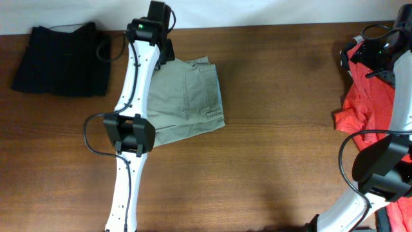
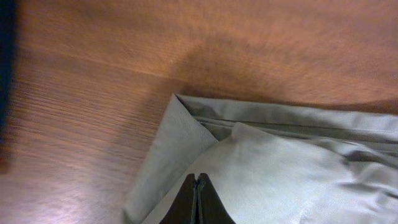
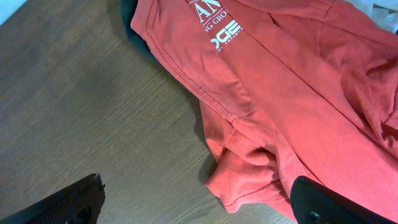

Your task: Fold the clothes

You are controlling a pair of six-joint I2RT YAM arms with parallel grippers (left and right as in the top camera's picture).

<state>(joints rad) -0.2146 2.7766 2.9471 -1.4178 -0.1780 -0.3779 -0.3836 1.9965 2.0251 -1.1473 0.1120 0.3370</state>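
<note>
Wooden table beneath us. Khaki shorts folded, directly under our left gripper, clenched, tips over fabric. Black garment well apart, to its left. Red T-shirt crumpled just ahead of our right gripper, released wide.

One khaki shorts; one red T-shirt; one black garment

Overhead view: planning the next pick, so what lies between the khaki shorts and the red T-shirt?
Nothing: the overhead view shows only bare wooden table between the khaki shorts and the red T-shirt.
</note>
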